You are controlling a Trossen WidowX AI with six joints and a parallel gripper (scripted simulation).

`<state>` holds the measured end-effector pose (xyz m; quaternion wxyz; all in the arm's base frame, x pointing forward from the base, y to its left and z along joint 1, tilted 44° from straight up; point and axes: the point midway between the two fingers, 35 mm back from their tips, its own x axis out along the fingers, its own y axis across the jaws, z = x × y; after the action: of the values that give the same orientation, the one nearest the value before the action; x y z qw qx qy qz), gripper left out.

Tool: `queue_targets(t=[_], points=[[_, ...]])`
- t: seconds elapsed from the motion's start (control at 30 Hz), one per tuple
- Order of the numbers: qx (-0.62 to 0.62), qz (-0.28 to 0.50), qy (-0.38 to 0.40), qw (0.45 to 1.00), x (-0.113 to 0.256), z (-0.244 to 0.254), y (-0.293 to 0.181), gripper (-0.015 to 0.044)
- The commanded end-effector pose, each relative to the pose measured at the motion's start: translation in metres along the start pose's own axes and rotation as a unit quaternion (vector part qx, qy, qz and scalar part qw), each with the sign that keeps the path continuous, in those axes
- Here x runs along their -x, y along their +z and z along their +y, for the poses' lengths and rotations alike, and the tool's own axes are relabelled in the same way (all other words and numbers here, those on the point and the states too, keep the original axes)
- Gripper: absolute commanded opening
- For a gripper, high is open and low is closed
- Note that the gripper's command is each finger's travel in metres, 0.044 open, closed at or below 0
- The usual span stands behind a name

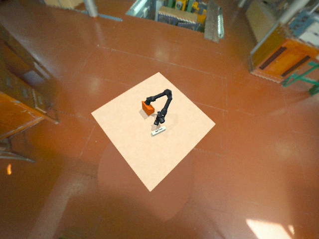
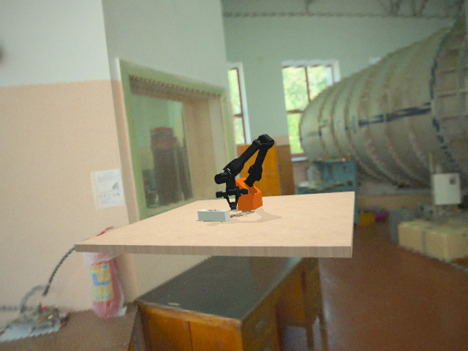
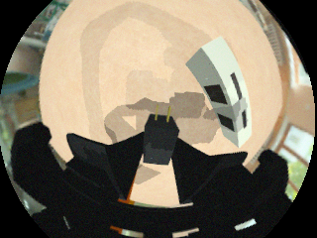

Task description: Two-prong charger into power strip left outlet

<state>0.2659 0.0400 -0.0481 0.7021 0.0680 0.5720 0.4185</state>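
The black charger (image 3: 160, 141) is held between the fingertips, its two brass prongs pointing away from the gripper, toward the top of the wrist view. My gripper (image 3: 158, 135) (image 2: 232, 207) is shut on it, above the table and beside the power strip. The white power strip (image 1: 158, 131) (image 2: 213, 216) (image 3: 216, 69) lies on the table; in the wrist view it is at the right, tilted, with dark outlet openings on its top. The prongs are apart from the strip. In the top view the charger is too small to make out.
The arm's orange base block (image 1: 147, 108) (image 2: 249, 197) stands on the pale square table (image 1: 152, 164) (image 2: 264, 234) behind the gripper. The arm's shadow falls on the table beside the strip and under the charger.
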Motion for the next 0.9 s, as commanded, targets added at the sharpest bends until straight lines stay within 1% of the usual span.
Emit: queue_targets(t=[0.0,0.87], points=[[-0.035,-0.001,0.003,0.999,-0.003,-0.002,0.0,0.0],[-0.228,0.0,0.017,0.973,-0.02,-0.011,-0.002,0.0]])
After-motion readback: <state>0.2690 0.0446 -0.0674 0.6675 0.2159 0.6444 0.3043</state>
